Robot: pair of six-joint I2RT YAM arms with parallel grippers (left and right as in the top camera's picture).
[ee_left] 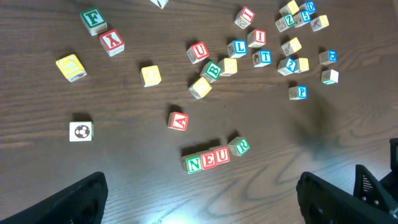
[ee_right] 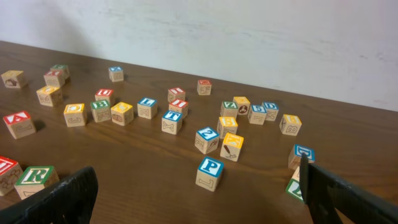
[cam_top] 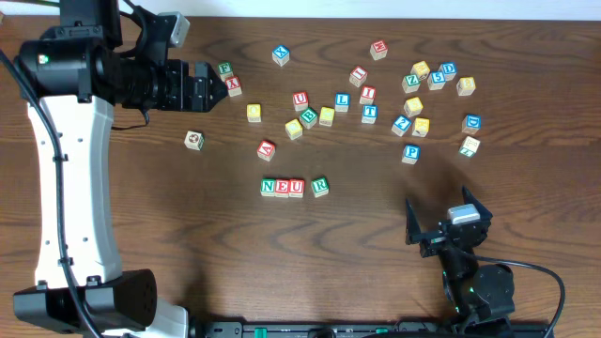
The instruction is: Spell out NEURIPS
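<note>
Air alone sits between the left jaws, spread wide above the desk (cam_top: 188,244). Right of them N (cam_top: 269,187), E (cam_top: 283,187) and U (cam_top: 297,187) touch in a row, R (cam_top: 320,186) just beside. We judge these wooden cubes light, stiff and smooth, best pinched across two opposite flat sides; I (cam_top: 368,94) is hemmed by neighbours, P (cam_top: 410,153) stands freer. Farthest right, the right jaws gape empty too.

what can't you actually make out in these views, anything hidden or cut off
- right wrist: spelled row runs off the left edge; only the R cube reads
- right wrist: green cube half hidden behind the right pincer
- left wrist: top-edge cube cut off, letter unreadable
</note>
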